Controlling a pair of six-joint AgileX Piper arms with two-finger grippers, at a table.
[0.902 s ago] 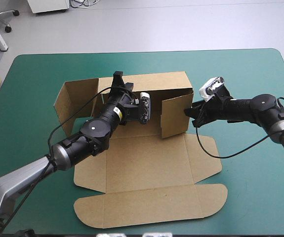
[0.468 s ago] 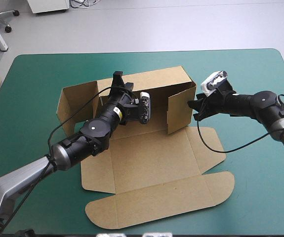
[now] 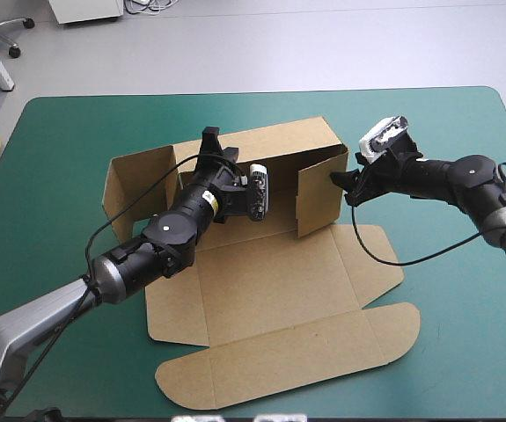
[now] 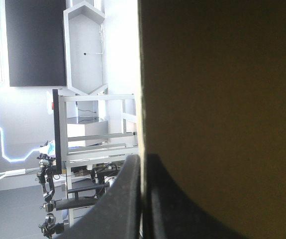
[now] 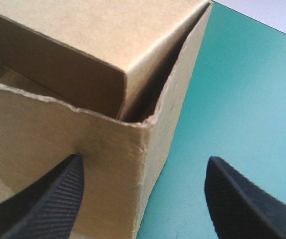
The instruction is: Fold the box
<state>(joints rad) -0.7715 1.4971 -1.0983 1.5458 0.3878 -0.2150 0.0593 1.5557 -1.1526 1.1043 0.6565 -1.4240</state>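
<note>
box (image 3: 270, 290): long axis far–near, lid end toward near edge | left gripper (image 4: 142, 158) pinches back wall | right gripper (image 5: 145, 162) spread at right wall | lid swung right since earlier

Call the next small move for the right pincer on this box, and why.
Probably push the right pincer inward against the upright side flap, squaring it to the back wall. It is open, one finger at the flap's outside, and a gap shows at that corner. The left pincer, shut on the back wall, braces the box.
</note>
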